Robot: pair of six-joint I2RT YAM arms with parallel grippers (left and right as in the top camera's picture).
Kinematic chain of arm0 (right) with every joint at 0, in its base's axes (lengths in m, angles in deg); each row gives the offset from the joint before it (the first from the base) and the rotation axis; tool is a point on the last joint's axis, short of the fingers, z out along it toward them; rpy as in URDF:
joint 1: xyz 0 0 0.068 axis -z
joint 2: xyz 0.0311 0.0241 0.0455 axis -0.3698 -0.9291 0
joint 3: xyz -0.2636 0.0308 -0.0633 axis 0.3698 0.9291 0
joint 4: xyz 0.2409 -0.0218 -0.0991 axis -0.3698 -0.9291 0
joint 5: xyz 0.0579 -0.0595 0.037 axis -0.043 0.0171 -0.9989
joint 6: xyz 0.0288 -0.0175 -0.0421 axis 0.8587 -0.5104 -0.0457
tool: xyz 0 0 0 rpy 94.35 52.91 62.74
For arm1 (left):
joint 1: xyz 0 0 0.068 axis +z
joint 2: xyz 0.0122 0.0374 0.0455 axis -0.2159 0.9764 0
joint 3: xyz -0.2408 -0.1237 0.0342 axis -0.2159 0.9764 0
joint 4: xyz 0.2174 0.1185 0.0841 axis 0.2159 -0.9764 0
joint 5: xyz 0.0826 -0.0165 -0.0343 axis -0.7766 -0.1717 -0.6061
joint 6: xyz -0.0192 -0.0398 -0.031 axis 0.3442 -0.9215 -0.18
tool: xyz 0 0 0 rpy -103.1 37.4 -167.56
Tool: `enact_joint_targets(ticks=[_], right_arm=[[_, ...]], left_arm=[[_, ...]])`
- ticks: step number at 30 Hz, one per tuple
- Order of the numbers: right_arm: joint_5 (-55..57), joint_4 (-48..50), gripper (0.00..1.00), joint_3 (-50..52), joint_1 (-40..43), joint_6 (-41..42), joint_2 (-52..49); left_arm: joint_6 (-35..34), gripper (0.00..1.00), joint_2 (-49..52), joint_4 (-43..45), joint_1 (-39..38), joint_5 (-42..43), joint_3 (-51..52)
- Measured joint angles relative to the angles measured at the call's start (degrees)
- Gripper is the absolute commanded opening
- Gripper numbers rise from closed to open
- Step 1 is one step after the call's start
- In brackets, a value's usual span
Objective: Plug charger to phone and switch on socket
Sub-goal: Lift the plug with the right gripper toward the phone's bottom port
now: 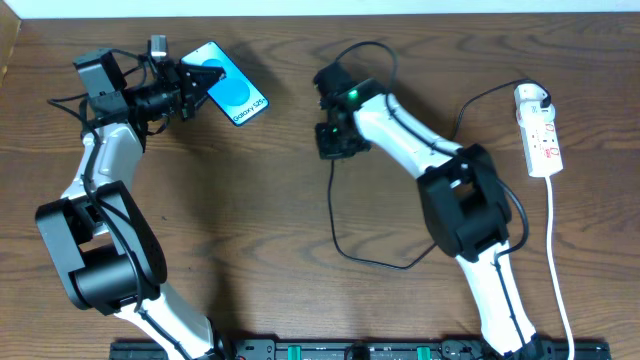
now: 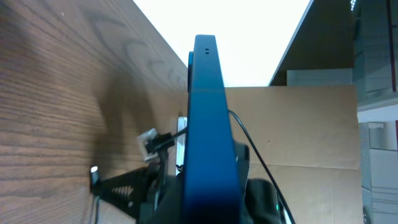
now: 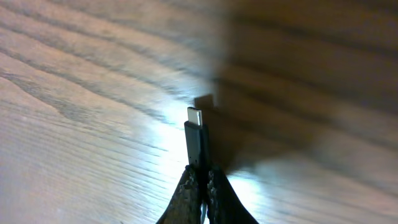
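My left end effector is clamped on one end of the phone. The phone sticks out ahead of the fingers with its blue screen facing upward. My right end effector is pinched tight on the charger, whose connector tip juts just past the fingertips over the worktop. The socket lies well apart from that end effector, beyond its own arm.

White arm links, black joints.
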Motion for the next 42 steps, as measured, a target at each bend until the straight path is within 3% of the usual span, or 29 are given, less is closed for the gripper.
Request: enact_joint_targets(ticks=[17,27,34,42], right_arm=[[-16.5,-5.2,0.01,0.0,7.8,-23.7,11.4],[-30.4,-8.5,0.01,0.0,10.8,-27.3,11.6],[-37.2,-14.5,0.01,0.0,13.3,-31.6,16.5],[-45.4,-16.8,0.01,0.0,14.0,-34.6,21.9]], left_arm=[[0.0,0.07,0.0,-0.1,-5.9,0.0,0.0],[-1.3,0.07,0.0,0.4,-5.9,0.1,0.0],[-6.5,0.07,0.0,12.6,-5.9,3.1,0.0],[-19.3,0.07,0.0,32.7,-6.6,5.0,0.0]])
